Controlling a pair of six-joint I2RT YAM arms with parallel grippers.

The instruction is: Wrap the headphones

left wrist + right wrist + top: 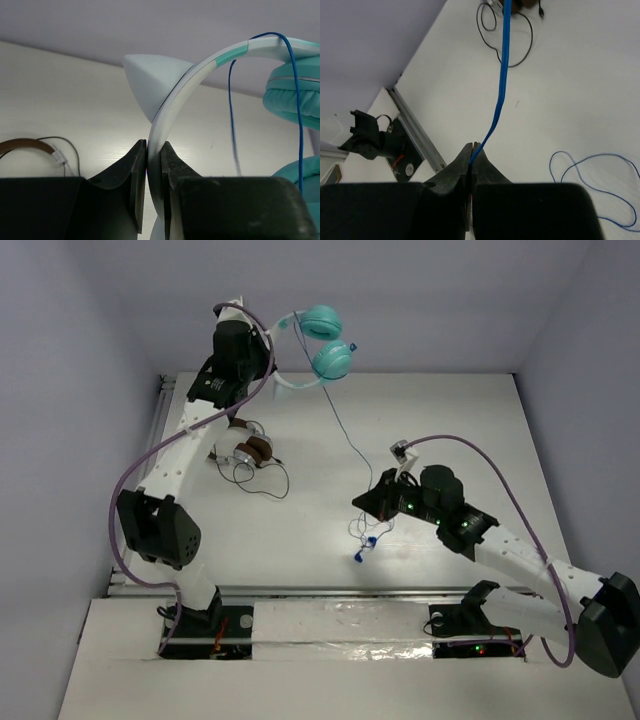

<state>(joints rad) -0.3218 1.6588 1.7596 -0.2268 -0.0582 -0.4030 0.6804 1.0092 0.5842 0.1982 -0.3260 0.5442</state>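
The headphones [325,338] have teal ear cups and a white headband [172,97]. My left gripper [272,372] is shut on the headband [288,380] and holds them raised at the table's far edge; the jaws clamp the band [154,155]. A teal ear cup [295,95] shows at the right of the left wrist view. The thin blue cable [345,430] runs slack from the cups down to my right gripper [372,498], which is shut on the cable [499,95]. The jaws pinch the cable [473,150]. The cable's loose end [365,540] lies coiled on the table.
Brown-banded headphones [250,447] with a thin black cable [270,480] lie on the table under the left arm; their band shows in the left wrist view [22,145]. A metal rail [415,132] runs along the table's left edge.
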